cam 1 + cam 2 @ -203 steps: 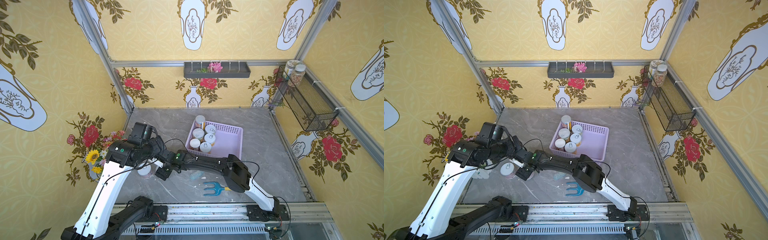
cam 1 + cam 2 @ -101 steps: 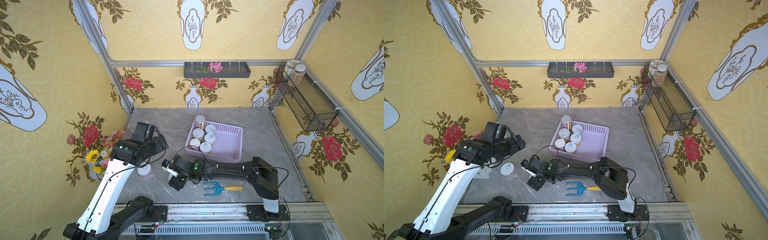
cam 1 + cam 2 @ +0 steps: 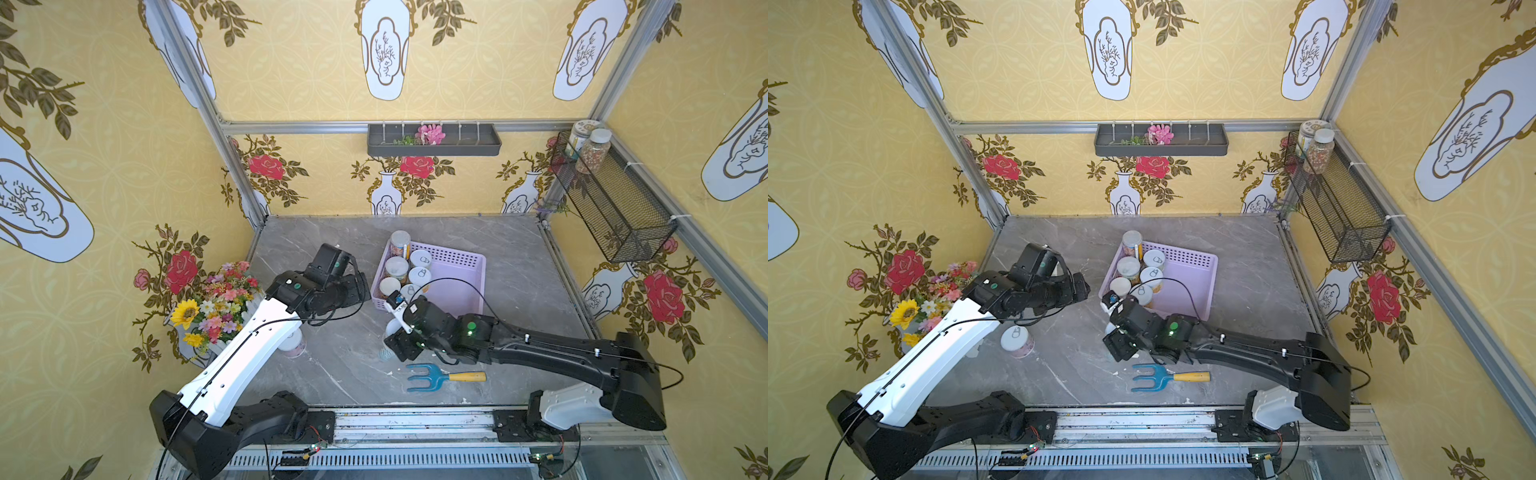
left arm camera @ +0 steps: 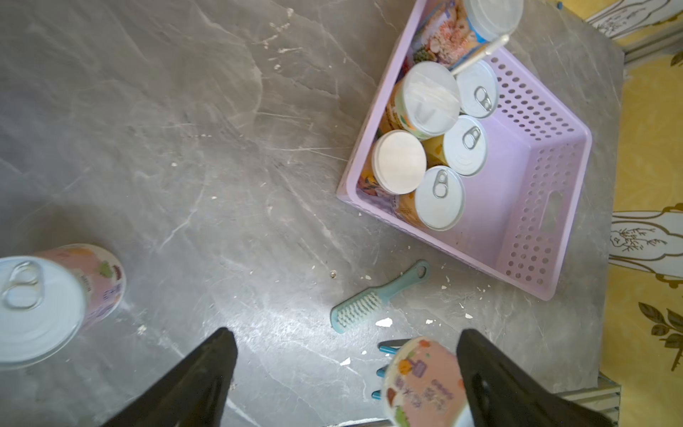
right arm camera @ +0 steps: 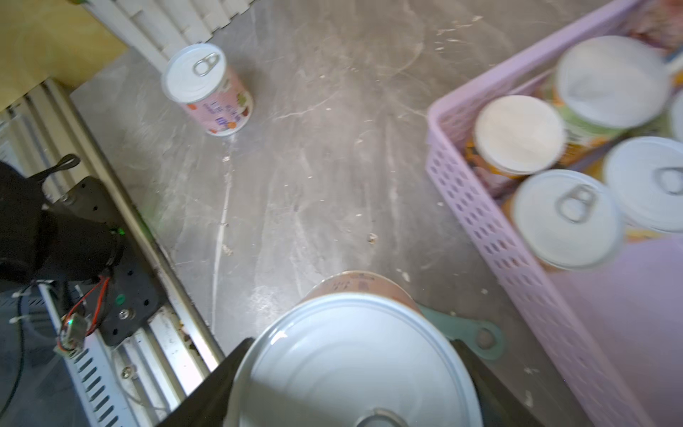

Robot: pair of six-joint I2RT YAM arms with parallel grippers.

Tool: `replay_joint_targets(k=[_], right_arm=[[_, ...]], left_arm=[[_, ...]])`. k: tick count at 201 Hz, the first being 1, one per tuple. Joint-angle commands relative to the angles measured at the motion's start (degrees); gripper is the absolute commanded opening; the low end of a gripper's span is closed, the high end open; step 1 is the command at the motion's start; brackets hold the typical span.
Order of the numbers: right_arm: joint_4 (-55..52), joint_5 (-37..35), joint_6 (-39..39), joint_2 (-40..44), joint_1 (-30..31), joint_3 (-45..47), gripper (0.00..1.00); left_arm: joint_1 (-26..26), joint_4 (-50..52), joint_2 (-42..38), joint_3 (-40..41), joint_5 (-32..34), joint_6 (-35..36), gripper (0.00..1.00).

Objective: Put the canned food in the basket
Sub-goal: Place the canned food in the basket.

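The right pincer (image 5: 351, 377) is closed on a pink-label can (image 5: 354, 351), with one jaw on each side of its round wall. This can hangs over a teal brush (image 5: 476, 336), just beside the outer wall of the lilac basket (image 5: 491, 236). The left pincer (image 4: 345, 344) stands wide open and holds nothing. A second pink can (image 3: 1017, 341) stands upright on the tabletop (image 3: 1084, 249) near the left arm, well apart from the basket. Six cans (image 3: 397, 268) are packed into one end of the basket, and the other end is free.

I judge that such a can is stiff and does not give under the jaws. Its printed wall is smooth, so an off-centre grip may let it turn or slide. The best hold is across the full width, around the middle of the wall, never at the pull-tab. How heavy it is I cannot tell. It should go down in the free end, not against the packed ones.
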State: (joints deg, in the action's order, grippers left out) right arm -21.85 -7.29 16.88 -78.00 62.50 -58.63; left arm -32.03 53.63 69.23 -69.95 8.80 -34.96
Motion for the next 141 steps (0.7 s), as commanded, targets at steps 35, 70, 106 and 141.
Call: replay_joint_targets(k=[35, 70, 106, 141], right_arm=[[-4.7, -0.2, 1.4, 10.6, -14.3, 4.2, 0.56], [-4.0, 5.4, 0.9, 10.1, -25.5, 4.4, 0.55], [-1.2, 8.3, 0.6, 4.1, -33.8, 2.0, 0.53], [2.4, 9.1, -1.2, -3.9, -37.9, -2.6, 0.51]], left_arm=[[-8.9, -10.8, 6.6, 1.1, 1.2, -1.6, 0.98], [-13.0, -20.0, 8.9, 3.7, -0.9, -0.9, 0.97], [-15.7, -28.7, 10.8, 7.1, -1.7, -0.7, 0.97], [-18.6, -31.4, 13.6, 7.5, 1.1, -0.1, 0.98]])
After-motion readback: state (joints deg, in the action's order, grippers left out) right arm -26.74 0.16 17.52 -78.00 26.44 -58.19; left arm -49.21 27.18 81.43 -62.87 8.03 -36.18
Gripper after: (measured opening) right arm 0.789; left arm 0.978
